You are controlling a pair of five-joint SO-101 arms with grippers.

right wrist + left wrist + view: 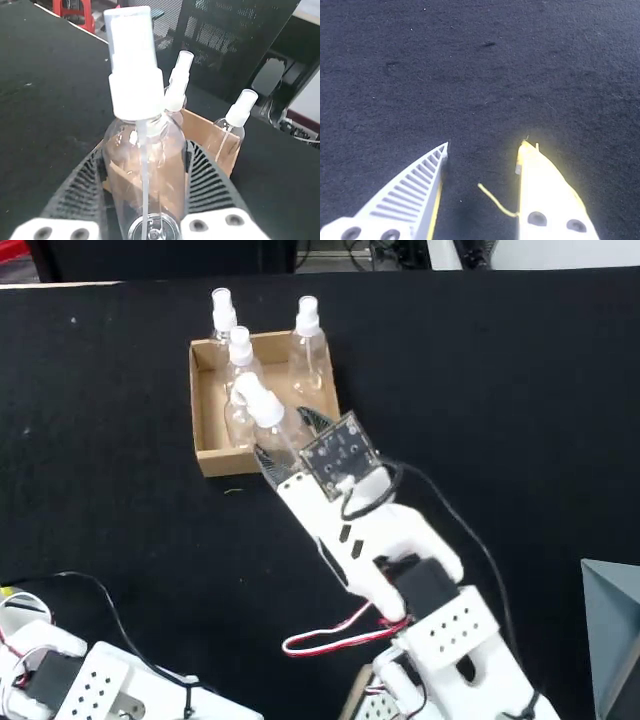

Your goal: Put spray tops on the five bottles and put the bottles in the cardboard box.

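Step in hand, by judgement: boxing of a capped bottle. Right end effector (290, 438) is closed on a clear bottle (142, 165), gripped at the body, w/ spray top (131, 60) seated on the neck. Bottle is held tilted over the near-right part of the cardboard box (222, 462), above the box floor, not set down.

Four other bottles are noted, all w/ spray tops fitted: one (240, 365) upright inside the box just beyond the held one; one close beside the held one; one (308, 348) at the far-right corner; one (222, 315) at the far-left corner. For the two far ones it cannot be told whether they stand inside the box or just behind its far wall. Five bottles are thus counted; task is judged well along, not complete.

Left end effector (485, 145) is open, nothing between its fingers, low over bare black table (470, 60). Left arm (60, 670) is at the near-left edge, well apart from the box.

Next move, est.: bottle to be brought upright, lowered onto free floor at the near side of the box, then released. Clearance req'd: neighbouring bottle is close and could be toppled by the held bottle or a finger. Release is advised only once the base sits flat; a tall, light bottle is judged prone to tipping.
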